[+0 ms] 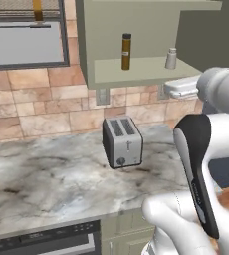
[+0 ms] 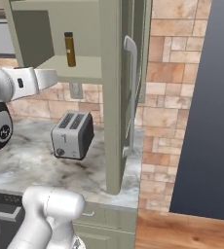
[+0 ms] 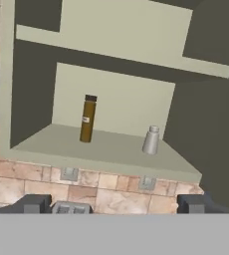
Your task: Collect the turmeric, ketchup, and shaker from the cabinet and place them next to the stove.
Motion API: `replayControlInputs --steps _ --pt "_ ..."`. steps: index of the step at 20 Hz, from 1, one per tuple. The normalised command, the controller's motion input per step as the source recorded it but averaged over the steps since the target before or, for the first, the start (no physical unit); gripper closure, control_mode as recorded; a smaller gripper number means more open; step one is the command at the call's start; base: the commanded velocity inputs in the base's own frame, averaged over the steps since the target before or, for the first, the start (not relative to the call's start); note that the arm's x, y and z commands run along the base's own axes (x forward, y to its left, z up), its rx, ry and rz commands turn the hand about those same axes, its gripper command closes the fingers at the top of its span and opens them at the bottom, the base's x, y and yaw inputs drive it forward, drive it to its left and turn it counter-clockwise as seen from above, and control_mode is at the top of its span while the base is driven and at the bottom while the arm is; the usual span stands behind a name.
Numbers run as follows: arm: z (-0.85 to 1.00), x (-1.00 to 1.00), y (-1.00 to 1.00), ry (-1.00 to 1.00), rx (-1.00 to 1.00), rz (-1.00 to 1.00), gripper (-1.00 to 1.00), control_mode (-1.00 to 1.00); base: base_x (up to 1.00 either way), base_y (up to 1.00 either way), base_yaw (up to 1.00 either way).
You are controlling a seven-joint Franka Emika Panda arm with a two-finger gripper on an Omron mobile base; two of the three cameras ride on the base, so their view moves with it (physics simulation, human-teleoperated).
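Hand (image 3: pixel 114 203) level, aimed at the open cabinet (image 3: pixel 32 55), its dark finger tips spread wide apart at the lower edge of the hand view, holding nothing. White arm reaches across the right of the left base view. Turmeric (image 3: pixel 87 119), a slim amber jar with a dark lid, stands upright mid-shelf, left of centre. Shaker (image 3: pixel 151 140), a small silver-grey cylinder with a rounded top, stands to its right, well apart. Below, a brushed-metal toaster (image 1: pixel 122 141) sits on the marbled counter (image 1: pixel 47 179) against tan stone tile.
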Motion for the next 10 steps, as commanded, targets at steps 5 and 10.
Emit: replayControlInputs --steps 5,10 --pt "0.31 0.39 0.00 0.00 0.05 0.00 -1.00 -1.00 0.00 0.00 0.00" --pt "0.12 0.35 0.02 0.00 0.07 0.00 -1.00 -1.00 0.00 0.00 0.00"
